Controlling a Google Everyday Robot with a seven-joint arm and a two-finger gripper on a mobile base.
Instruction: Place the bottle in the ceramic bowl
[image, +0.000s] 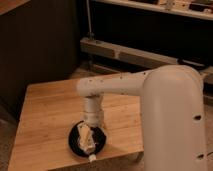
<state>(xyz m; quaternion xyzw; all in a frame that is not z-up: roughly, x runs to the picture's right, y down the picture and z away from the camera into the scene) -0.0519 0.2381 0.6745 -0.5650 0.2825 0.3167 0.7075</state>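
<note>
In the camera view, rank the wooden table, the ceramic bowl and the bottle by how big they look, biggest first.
1. Wooden table, largest by far.
2. Ceramic bowl.
3. Bottle, smallest, lying over the bowl under the gripper.

The white arm (150, 95) bends down at its wrist, gripper (86, 138) pointing downward at a tilt.

The ceramic bowl (75, 144) was glossy black on the pale honey wooden table (45, 112). Over the bowl the gripper (88, 141) looked cream-tan, and the bottle (91, 157) at the bowl's near rim showed white. The arm (165, 110) above the bowl was plain white.
</note>
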